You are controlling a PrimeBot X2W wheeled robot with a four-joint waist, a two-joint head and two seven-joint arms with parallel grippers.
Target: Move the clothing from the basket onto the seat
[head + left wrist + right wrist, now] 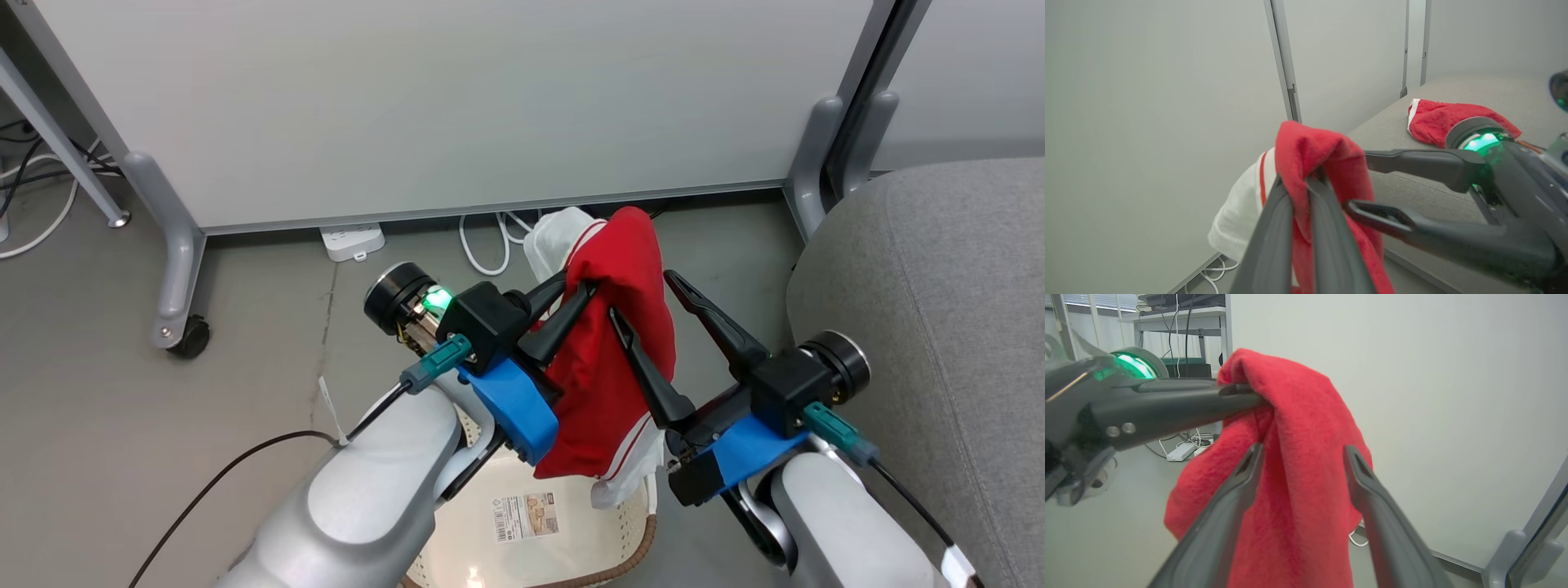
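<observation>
- On the floor, well to the left of the left fingers, note a white power strip (353,241) and a partition caster (189,336).
- Left gripper (575,287): you will see its two fingers pressed together on a top fold of the red garment (604,384). In the left wrist view the cloth bunches up over both fingertips.
- The red garment hangs straight down from those fingertips. A white panel with a red stripe shows just behind them, and a striped hem hangs at the bottom.
- Basket (645,535): it sits below the fingers of both grippers, directly under the hanging garment. A printed label (526,516) lies on its inner floor.
- Right gripper (642,296): its fingers are spread wide and hold nothing. The inner finger lies across the front of the garment, and the outer finger stands clear to the right. You cannot confirm from these views whether the inner finger touches the cloth.
- Seat (939,286): it is to the right of the right fingers and apart from them.
- In the left wrist view, a second red garment (1433,120) lies flat on the seat, beyond the right fingers.
</observation>
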